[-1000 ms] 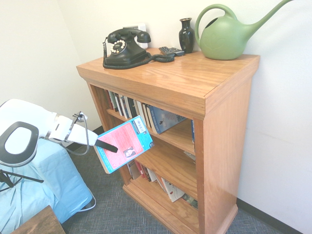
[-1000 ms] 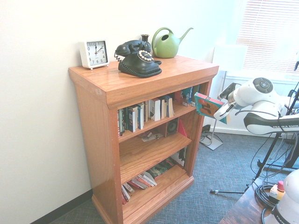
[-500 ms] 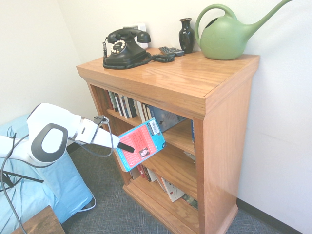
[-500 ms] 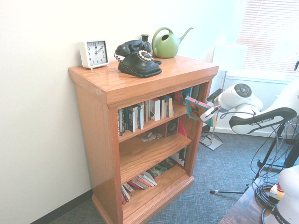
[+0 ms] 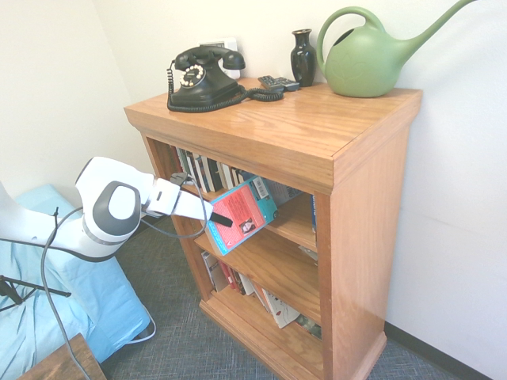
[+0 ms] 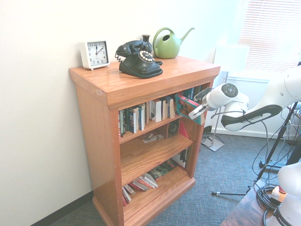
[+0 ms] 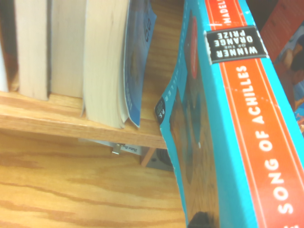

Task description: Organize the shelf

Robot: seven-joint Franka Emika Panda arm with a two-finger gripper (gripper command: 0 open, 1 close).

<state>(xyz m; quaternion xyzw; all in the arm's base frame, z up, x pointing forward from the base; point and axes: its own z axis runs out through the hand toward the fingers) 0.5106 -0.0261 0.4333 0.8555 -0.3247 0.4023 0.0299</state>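
My gripper (image 5: 223, 222) clamps a tilted book (image 5: 242, 214) at the shelf (image 5: 333, 158); its corner could jam against the leaning books (image 5: 207, 172).

White rounded arm (image 5: 111, 210), grey circular joint caps, black hand fingers, looping grey cable

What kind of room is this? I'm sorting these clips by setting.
Probably a home office or study corner. An oak bookcase partly filled with books stands against a white wall, with a clock, a rotary phone and a watering can on top; carpet covers the floor, by a window with blinds.
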